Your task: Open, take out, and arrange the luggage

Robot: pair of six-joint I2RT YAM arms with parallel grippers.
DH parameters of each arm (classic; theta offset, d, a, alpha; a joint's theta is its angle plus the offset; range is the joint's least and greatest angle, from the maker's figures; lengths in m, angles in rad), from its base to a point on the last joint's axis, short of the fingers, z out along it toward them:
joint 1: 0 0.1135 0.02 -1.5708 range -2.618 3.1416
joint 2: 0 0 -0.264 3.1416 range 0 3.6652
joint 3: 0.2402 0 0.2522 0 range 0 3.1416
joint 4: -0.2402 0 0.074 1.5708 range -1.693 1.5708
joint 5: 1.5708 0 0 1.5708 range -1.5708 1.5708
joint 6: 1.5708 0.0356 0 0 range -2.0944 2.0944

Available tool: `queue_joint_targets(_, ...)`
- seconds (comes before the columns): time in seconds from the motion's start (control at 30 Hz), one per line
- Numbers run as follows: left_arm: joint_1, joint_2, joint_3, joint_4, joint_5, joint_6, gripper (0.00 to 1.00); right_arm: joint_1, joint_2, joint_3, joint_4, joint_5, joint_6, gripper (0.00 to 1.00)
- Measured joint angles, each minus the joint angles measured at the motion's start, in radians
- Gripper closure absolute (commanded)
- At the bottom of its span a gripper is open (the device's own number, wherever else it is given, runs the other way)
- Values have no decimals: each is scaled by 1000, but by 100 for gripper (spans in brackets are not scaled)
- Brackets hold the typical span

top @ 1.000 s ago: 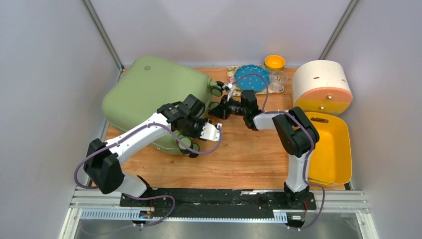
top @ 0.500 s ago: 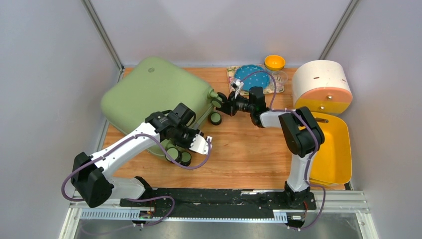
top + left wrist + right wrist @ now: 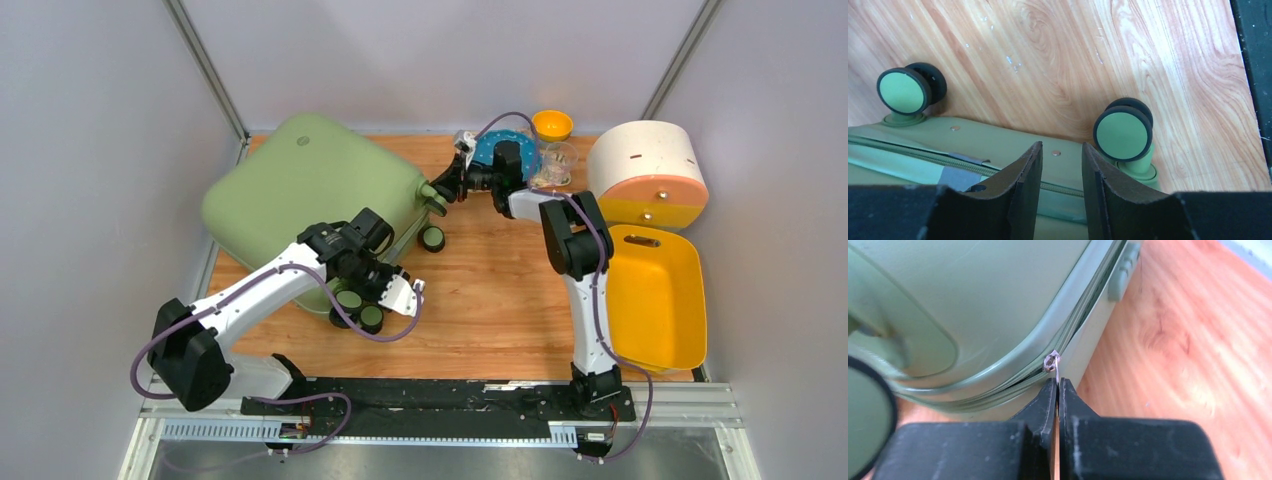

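So the luggage (image 3: 300, 190) is lying flat on the back-left part of the tabletop (image 3: 500, 300), lid down. Its wheeled end points toward the middle.

The right arm is stretched way out to the far wheel corner. In the wrist view the right end effector (image 3: 1058, 385) is pressed together, pinching the little metal zip pull (image 3: 1054, 367) right where the zipper rounds the corner. The seam looks slightly parted just left of the pull, but it's hard to be sure.

The left end effector (image 3: 1060, 150) is over the near wheel corner, pointing down at the luggage's edge. Its fingers (image 3: 1023, 175) are partly spread with nothing between them; you just see the green shell and zipper line through the gap. Two wheels show in that view, one (image 3: 904, 91) off to the left and one (image 3: 1123, 133) just beside the right finger, both on the wood.

Other stuff:
- A yellow tray (image 3: 660, 300) sits on the right edge.
- A round drawer box (image 3: 645, 170) is behind the tray.
- A blue plate (image 3: 490, 150), an orange bowl (image 3: 551, 124) and a clear glass (image 3: 560, 160) are along the back, with the plate partly hidden by the right arm.
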Motion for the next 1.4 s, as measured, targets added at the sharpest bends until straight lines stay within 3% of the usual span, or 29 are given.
queue_joint_targets(0.1,4,12,-3,-2,15,0,53,-1,121,135,113,-72,47,100)
queue_joint_targets(0.17,5,21,-2,-5,21,-5,44,0,174,189,183,-101,91,100)
queue_joint_targets(0.33,7,58,47,-46,35,-101,24,7,198,183,318,-106,159,100)
queue_joint_targets(0.43,14,63,130,-37,48,-211,19,15,198,138,410,-82,182,100)
queue_joint_targets(0.6,23,63,294,169,15,-466,21,16,181,64,500,-53,209,100)
queue_joint_targets(0.77,53,127,438,457,-243,-732,21,17,166,28,526,-48,220,100)
queue_joint_targets(0.97,339,378,735,627,-536,-927,21,18,153,3,540,-55,224,100)
queue_joint_targets(1.17,595,602,938,725,-722,-938,25,18,141,-17,545,-58,224,100)
queue_joint_targets(1.4,751,695,911,940,-808,-856,30,18,115,-53,546,-70,230,100)
